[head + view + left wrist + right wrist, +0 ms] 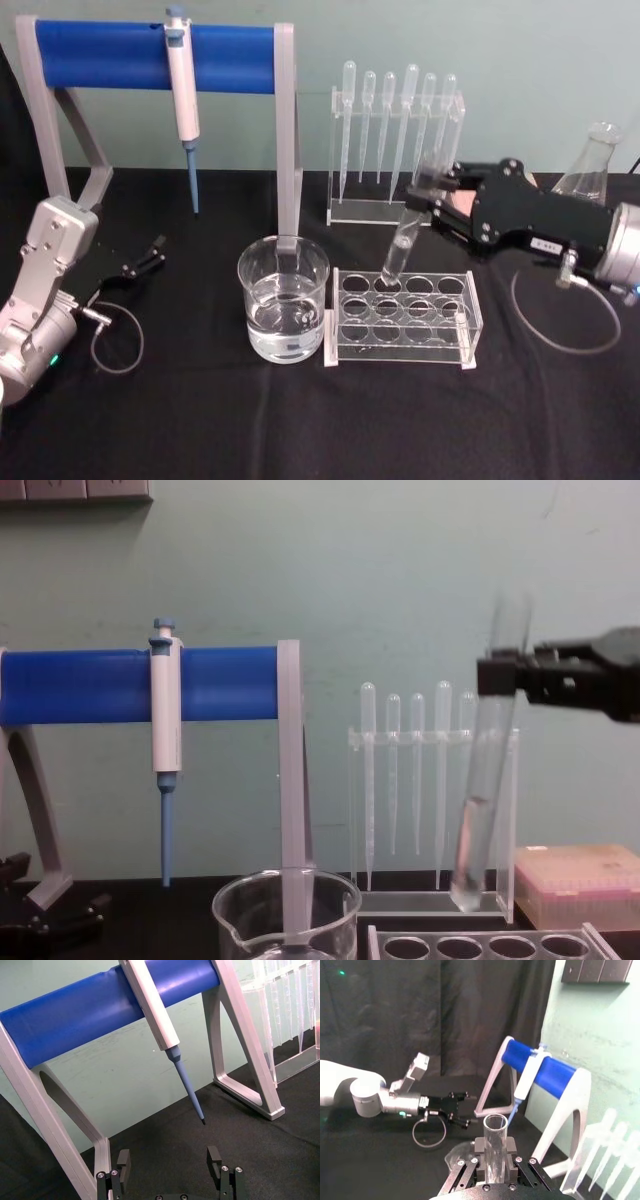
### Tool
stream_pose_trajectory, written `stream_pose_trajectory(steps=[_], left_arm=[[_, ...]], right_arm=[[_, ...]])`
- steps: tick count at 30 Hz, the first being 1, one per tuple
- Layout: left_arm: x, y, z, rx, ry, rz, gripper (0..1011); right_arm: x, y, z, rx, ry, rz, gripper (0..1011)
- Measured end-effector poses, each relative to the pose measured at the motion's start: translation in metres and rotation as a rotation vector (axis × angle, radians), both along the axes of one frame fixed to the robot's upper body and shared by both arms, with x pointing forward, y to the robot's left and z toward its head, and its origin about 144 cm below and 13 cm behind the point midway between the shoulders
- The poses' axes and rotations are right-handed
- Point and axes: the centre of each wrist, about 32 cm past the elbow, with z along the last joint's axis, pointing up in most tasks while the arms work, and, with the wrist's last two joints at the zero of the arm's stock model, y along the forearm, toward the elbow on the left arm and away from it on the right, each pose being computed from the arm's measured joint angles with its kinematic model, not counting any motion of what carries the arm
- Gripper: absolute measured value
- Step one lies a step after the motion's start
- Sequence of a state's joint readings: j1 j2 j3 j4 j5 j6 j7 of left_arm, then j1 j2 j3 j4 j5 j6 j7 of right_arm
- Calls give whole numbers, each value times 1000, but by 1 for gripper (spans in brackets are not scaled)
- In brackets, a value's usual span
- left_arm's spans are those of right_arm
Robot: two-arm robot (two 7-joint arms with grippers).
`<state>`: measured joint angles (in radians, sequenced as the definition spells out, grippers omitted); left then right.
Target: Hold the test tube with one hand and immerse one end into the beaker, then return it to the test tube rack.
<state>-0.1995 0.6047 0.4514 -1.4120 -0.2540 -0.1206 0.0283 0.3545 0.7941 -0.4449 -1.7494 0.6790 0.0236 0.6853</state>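
My right gripper (pixel 432 190) is shut on the upper part of the clear test tube (pixel 405 235). The tube hangs tilted, its rounded bottom just above the back row of the clear tube rack (pixel 405 345). From the side, the test tube (pixel 483 790) ends a little above the rack (pixel 480 945), with the right gripper (pixel 505 675) near its top. The right wrist view looks down on the tube's open rim (pixel 495 1122). The beaker (pixel 283 310), part full of clear liquid, stands left of the rack, apart from the tube. My left gripper (pixel 169 1162) is parked open at the far left (pixel 150 257).
A blue-barred stand (pixel 155 55) carries a white and blue micropipette (pixel 183 100) behind the beaker. Behind the tube rack is a holder of plastic pipettes (pixel 395 130). A glass flask (pixel 590 165) and a pink box (pixel 580 880) sit at the right.
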Motion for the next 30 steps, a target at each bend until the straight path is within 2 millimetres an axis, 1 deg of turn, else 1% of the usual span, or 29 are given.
stream_pose_trajectory(steps=[5,13,30], left_arm=[[0,0,0,0,0,0,1000],[0,0,0,0,0,0,1000],[0,0,0,0,0,0,1000]], right_arm=[[-1,-3,-10,-9,20,-10,242],[0,-2,-22,-17,39,-21,242],[2,4,-35,-31,50,-41,242]])
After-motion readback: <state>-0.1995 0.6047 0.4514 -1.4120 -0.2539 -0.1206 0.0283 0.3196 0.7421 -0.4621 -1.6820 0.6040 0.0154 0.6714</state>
